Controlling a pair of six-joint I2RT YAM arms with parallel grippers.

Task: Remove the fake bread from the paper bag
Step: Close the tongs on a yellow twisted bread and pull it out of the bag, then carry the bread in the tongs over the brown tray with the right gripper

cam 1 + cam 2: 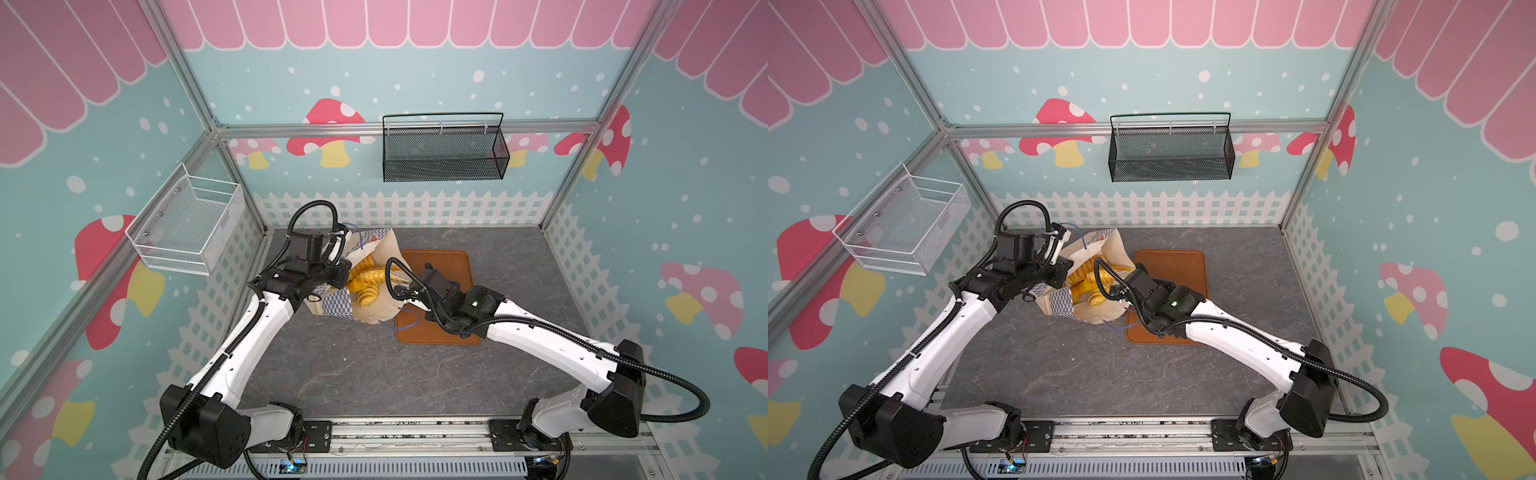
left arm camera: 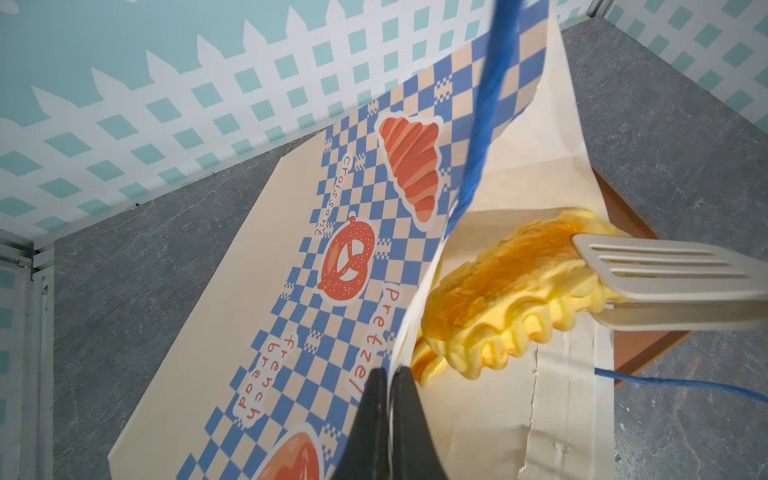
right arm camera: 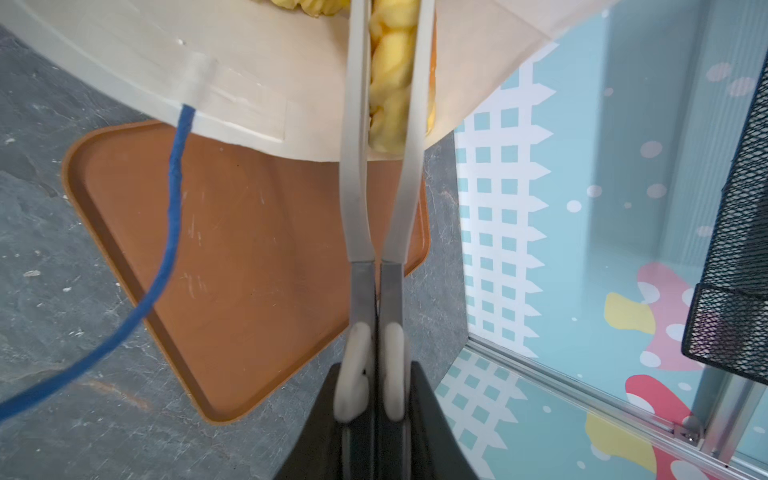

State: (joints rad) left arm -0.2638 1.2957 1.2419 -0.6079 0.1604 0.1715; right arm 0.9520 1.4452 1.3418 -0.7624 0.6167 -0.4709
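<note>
**Beside the tray: tongs clamped on a pastry in the bag's mouth**

Just beside the brown tray (image 1: 453, 266) (image 3: 249, 249), the paper bag (image 1: 332, 305) (image 2: 291, 249) stands upright on the grey desk (image 1: 374, 374), with its open mouth facing up. The fake bread (image 1: 368, 282) (image 2: 519, 291) sits heaped inside that mouth, several glossy golden pieces together.

On the bag's side away from the tray, the left gripper (image 2: 390, 372) has its black fingers (image 2: 365, 424) pressed together on the paper rim, pinching it.

Over the tray, the right gripper (image 3: 376, 370) has its fingers (image 3: 428, 424) squeezed on the handles of pale tongs (image 3: 357, 208) (image 2: 665, 266). The tong blades reach into the bag's mouth and clamp one ridged yellow pastry (image 3: 390, 83) between them. A blue cord handle (image 3: 174, 187) hangs from the bag's lip and trails across the tray.
</note>
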